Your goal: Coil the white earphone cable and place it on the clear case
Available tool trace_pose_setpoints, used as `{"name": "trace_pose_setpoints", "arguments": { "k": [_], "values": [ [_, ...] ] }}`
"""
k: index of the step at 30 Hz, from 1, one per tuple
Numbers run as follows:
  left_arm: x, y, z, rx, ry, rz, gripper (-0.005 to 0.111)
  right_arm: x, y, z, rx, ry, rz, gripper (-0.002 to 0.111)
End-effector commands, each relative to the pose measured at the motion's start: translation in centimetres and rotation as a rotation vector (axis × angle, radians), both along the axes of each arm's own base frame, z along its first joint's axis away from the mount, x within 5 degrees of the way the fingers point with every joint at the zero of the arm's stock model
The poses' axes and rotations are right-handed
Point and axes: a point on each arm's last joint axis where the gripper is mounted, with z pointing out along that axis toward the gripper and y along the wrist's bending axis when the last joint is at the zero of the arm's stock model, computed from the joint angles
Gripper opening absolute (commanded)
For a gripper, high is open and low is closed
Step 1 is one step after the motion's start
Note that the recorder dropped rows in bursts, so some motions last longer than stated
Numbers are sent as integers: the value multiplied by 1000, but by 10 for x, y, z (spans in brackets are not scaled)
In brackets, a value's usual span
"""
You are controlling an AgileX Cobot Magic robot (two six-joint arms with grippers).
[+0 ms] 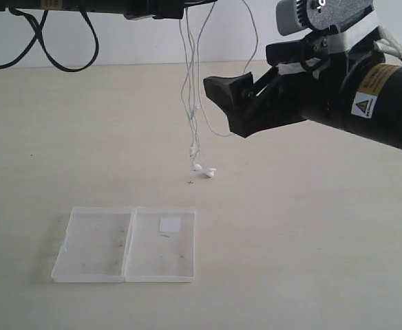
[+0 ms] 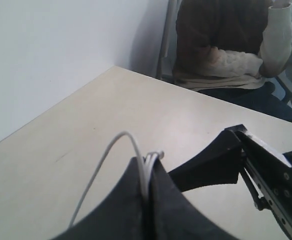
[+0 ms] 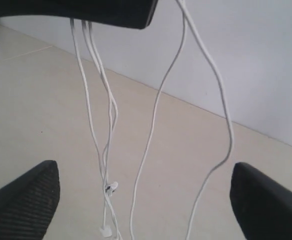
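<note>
- Left wrist view: my left pincer is clamped together on the cable. Several strands are bunched in the slit and one loop arches free above it. One finger of the right pincer sits close by. The bunch looks thinly held, so I judge a tug could pull a strand out and undo the loops.
- Right wrist view: the right pincer has its fingers wide apart and holds nothing. The strands hang between them, some twisted together and others bowing out wide. If I close here I may catch only some of the strands. The loose loop would then trail off and the coil would end up lopsided.
- Exterior view: the cable hangs from the top of the view down to the earbuds, which are at or just above the worktop; I cannot tell which. The case lies open and flat, well apart from the cable.
- Risks I see: the earbuds could swing or snag on the way over. A springy coil could unwind off the case. The case looks light, so a dragged strand might push it aside.
</note>
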Motion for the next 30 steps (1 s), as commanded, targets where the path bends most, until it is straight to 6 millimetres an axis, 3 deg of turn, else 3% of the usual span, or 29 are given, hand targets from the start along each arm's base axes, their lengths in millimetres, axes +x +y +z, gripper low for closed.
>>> {"name": "trace_pose_setpoints", "arguments": {
  "k": [1, 6, 16, 30],
  "values": [
    [0, 0, 5, -19, -8, 4, 0, 4, 3, 2, 62, -15, -8, 88],
    [0, 0, 5, -22, -4, 3, 0, 5, 3, 2, 127, 30, -38, 88],
    [7, -2, 0, -138, 66, 14, 0, 4, 1, -3, 45, 42, -33, 88],
    [10, 0, 0, -169, 78, 23, 0, 7, 0, -3, 9, 108, -69, 88]
  ]
}}
